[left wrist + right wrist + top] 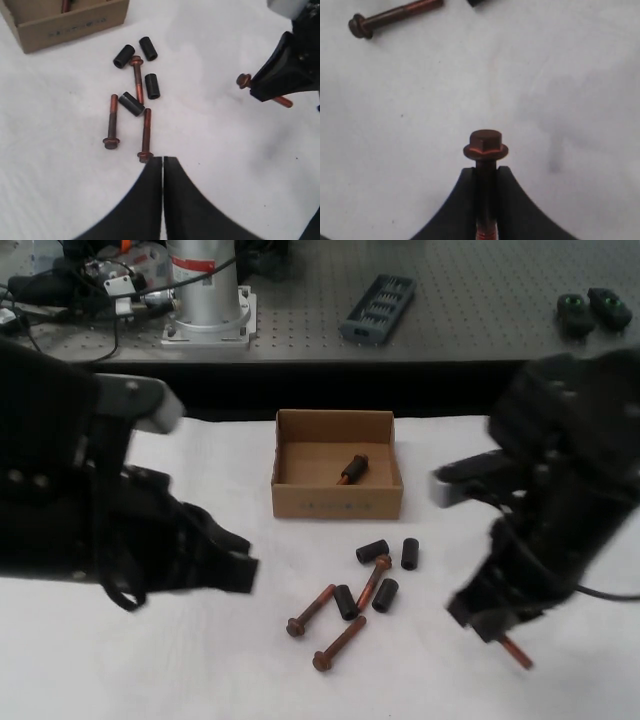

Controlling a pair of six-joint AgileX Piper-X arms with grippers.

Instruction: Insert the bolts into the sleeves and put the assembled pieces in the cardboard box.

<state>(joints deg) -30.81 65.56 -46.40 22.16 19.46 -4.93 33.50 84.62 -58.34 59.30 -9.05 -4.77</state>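
A white-covered tabletop [130, 670] is spanned by two black arms. The jaws of the left arm [190, 555] are pressed together, with nothing between them, near the loose parts. The jaws of the right arm [545, 540] are pinched on the shank of one copper-coloured hex-head bolt [485, 148], which is kept well apart from the others. One open brown cardboard box [337, 502] is set behind the parts, and one assembled bolt-and-sleeve piece [352, 469] is laid inside it. In front of the box, three loose bolts [311, 610] [340, 643] [374, 580] are counted lying on the cover. Four short black cylindrical sleeves [372, 552] [410, 554] [385, 595] [346, 602] are scattered among them, some just beside a bolt.
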